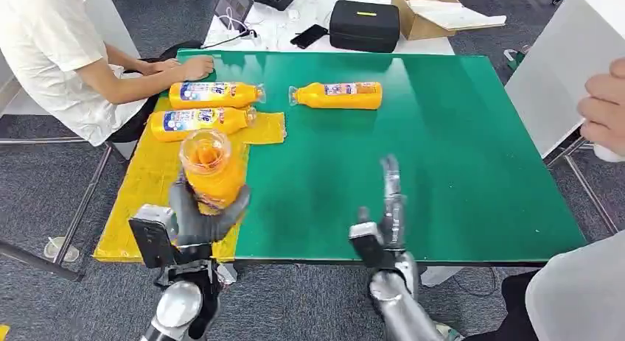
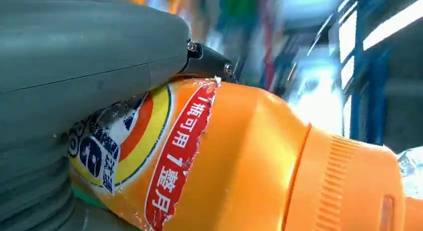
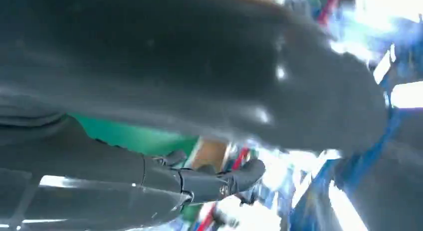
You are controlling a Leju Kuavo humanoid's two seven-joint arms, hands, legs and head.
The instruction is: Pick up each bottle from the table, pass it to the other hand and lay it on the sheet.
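table (image 1: 442,135): green top, carries the work; a person sits at its far left corner.
sheet (image 1: 140,201): yellow, along the left edge, the drop zone.
laid bottles (image 1: 214,95): two on the sheet's far end, on their sides, apparently done.
waiting bottle (image 1: 339,95): on bare green, far centre.
held bottle (image 1: 212,168): above the sheet's near end, ready to lay.
left hand (image 1: 195,219): wrapped around held bottle.
right hand (image 1: 383,223): fingers spread, empty, probably after the pass.
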